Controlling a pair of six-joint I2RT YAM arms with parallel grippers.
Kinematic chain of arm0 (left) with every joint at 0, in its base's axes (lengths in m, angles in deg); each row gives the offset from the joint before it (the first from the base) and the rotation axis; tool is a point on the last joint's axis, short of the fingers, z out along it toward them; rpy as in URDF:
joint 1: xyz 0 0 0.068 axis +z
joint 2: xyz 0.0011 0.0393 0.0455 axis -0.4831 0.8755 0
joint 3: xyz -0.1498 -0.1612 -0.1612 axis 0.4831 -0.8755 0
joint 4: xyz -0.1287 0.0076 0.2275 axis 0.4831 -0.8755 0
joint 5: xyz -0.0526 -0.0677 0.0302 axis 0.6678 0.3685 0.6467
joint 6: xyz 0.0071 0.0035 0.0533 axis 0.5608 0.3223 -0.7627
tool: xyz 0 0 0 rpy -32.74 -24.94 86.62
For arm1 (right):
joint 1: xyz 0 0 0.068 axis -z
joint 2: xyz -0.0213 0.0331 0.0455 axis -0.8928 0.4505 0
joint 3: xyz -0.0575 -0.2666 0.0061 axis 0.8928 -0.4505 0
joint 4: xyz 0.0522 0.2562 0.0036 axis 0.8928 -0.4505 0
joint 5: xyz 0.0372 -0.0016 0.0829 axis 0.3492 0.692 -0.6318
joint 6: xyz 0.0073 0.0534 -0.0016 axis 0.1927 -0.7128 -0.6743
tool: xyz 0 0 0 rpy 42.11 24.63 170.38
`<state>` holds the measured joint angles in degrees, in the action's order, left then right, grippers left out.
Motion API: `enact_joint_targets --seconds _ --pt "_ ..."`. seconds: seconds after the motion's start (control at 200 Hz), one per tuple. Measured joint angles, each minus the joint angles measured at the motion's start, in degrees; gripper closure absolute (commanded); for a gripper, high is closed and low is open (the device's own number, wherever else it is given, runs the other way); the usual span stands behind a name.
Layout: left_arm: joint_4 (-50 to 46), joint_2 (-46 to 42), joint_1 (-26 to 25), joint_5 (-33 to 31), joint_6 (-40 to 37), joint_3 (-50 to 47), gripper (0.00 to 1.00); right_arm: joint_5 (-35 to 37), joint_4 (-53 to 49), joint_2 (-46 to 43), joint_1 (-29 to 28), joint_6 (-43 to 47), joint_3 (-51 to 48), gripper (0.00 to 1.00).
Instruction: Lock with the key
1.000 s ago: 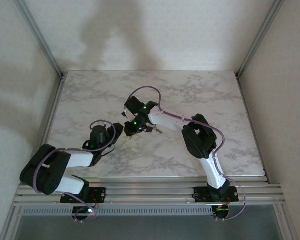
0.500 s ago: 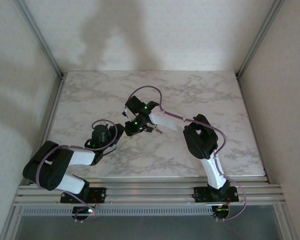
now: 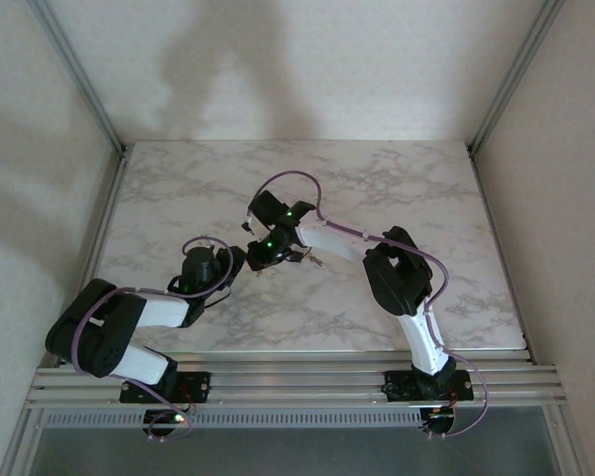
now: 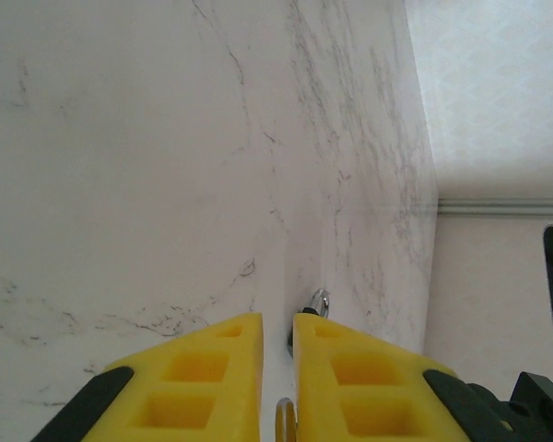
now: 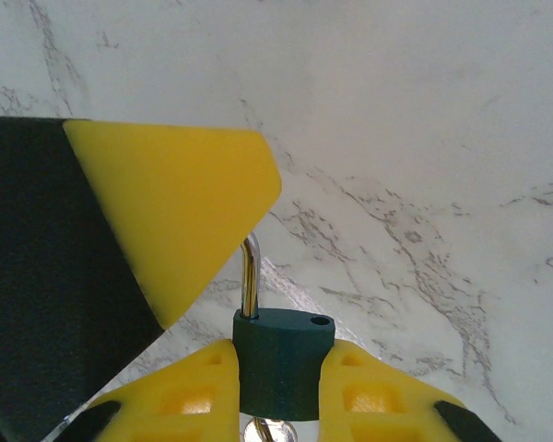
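The dark green padlock (image 5: 281,364) sits clamped between the right gripper's (image 5: 281,350) yellow fingers, its shackle (image 5: 249,276) standing out over the marble table (image 5: 424,138). Just left of the padlock, the left gripper (image 4: 276,320) is closing on a small silver key (image 4: 318,302), one finger close beside the shackle.

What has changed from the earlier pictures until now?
The left end effector edged slightly toward the right end effector, and its elbow shifted a little too, all before the last half second. Nothing was grasped or released. The right end effector stayed shut on the dark green padlock with a silver shackle.
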<state>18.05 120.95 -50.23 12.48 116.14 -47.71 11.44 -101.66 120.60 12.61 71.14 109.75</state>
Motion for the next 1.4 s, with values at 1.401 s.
enact_joint_targets --seconds 1.401 --pt "-0.1 -1.5 0.0 -0.4 1.2 0.4 1.00 0.0 0.8 -2.1 0.2 0.3 -1.0 0.62"
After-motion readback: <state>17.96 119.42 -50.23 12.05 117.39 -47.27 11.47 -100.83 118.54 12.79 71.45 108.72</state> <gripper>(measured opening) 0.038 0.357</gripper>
